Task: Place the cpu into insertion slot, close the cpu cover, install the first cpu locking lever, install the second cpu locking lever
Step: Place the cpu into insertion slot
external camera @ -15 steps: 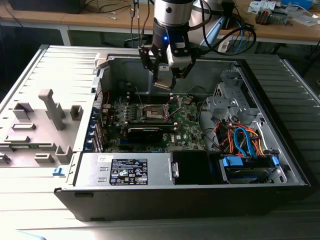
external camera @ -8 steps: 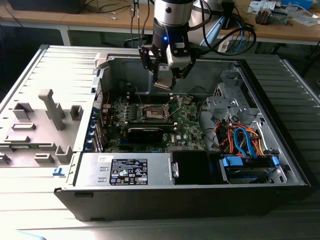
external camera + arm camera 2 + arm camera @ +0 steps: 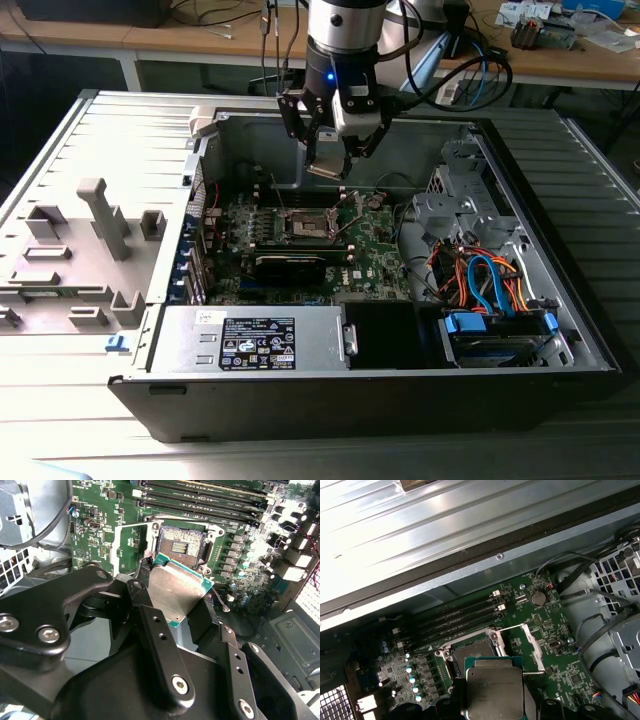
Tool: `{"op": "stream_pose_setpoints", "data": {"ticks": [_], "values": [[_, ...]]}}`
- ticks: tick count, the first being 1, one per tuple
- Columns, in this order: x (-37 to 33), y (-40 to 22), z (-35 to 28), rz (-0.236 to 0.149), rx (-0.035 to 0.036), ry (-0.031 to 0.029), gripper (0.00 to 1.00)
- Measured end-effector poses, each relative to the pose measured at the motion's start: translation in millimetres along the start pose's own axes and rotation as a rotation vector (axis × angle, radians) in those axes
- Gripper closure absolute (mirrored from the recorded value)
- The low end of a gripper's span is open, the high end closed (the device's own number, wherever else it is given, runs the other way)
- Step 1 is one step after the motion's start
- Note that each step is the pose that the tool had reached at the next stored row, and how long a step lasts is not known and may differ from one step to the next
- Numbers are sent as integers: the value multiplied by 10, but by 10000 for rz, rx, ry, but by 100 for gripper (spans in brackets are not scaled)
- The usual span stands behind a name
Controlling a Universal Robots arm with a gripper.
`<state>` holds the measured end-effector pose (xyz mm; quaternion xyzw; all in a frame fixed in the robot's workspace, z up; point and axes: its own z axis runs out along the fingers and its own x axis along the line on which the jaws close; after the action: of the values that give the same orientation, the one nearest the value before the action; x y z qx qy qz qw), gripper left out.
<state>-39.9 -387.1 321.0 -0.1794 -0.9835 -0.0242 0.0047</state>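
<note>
Second wrist view: the gripper [image 3: 175,599] has its black fingers [image 3: 202,620] clamped on opposite edges of the cpu [image 3: 177,590], which is carried tilted, silver top showing, apart from the board and not yet seated. The insertion slot [image 3: 181,542] lies open just beyond the chip's leading edge, its contact field bare. The cpu cover [image 3: 118,550] is swung back beside it, leaving the way clear. In the exterior view the gripper [image 3: 328,160] hangs inside the computer case [image 3: 350,400]. The insertion slot [image 3: 305,222] on the green circuit board [image 3: 375,260] sits below the chip and slightly toward the exterior view's left. The chip is square, so no long axis counts; what counts, I judge, is squaring its edges to the slot's rim. A label [image 3: 258,343] sits on the power supply [image 3: 320,340], its print too small to tell.
</note>
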Motion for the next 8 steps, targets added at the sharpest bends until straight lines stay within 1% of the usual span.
{"op": "stream_pose_setpoints", "data": {"ticks": [8], "values": [[0, 0, 3, 112, -2, -5, 45]]}}
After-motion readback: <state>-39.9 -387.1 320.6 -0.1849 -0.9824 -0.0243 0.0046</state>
